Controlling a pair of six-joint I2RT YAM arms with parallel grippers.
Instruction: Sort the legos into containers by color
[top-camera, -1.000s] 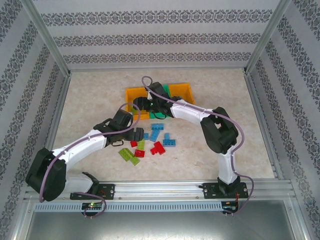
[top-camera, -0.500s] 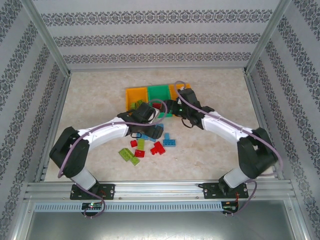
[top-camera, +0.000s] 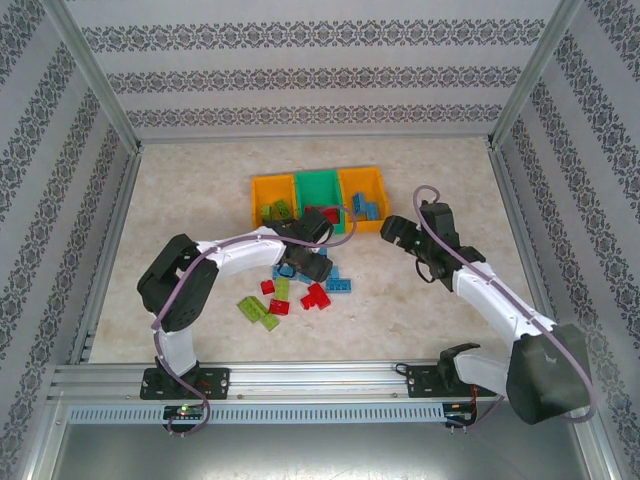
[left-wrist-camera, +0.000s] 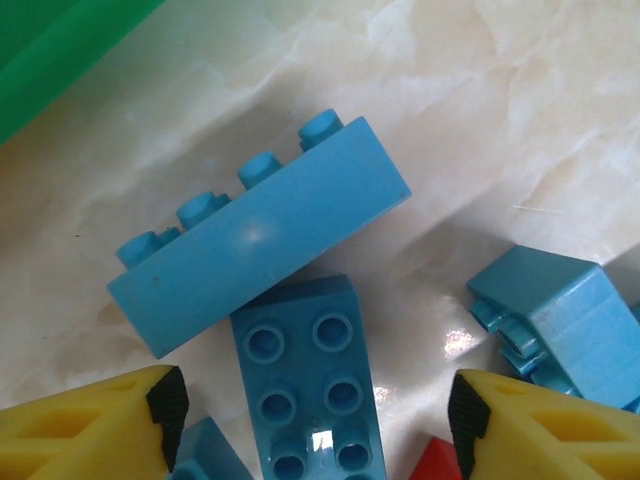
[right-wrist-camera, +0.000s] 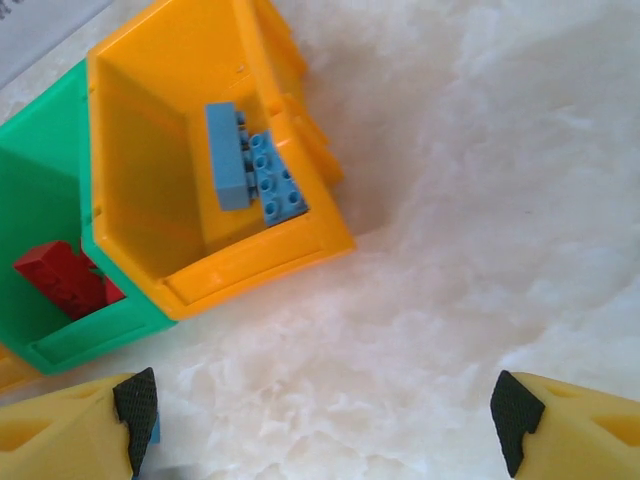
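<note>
Orange bin (right-wrist-camera: 260, 262): blue legos (right-wrist-camera: 255, 175), green bin (right-wrist-camera: 90, 335): red legos (right-wrist-camera: 60, 275)

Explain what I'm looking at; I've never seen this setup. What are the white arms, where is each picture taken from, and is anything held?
Two robot arms are bolted to a table. One picture looks down from above; the other two come from cameras on the wrists, so the yellow tips are each gripper's own fingers. Three bins stand in a row: the left orange bin has lime bricks, the green bin red bricks, the right orange bin blue bricks. Loose bricks in red, lime and blue lie in front. The left gripper is open, straddling a blue brick without gripping it; the right gripper is open above bare table. Nothing is held.
</note>
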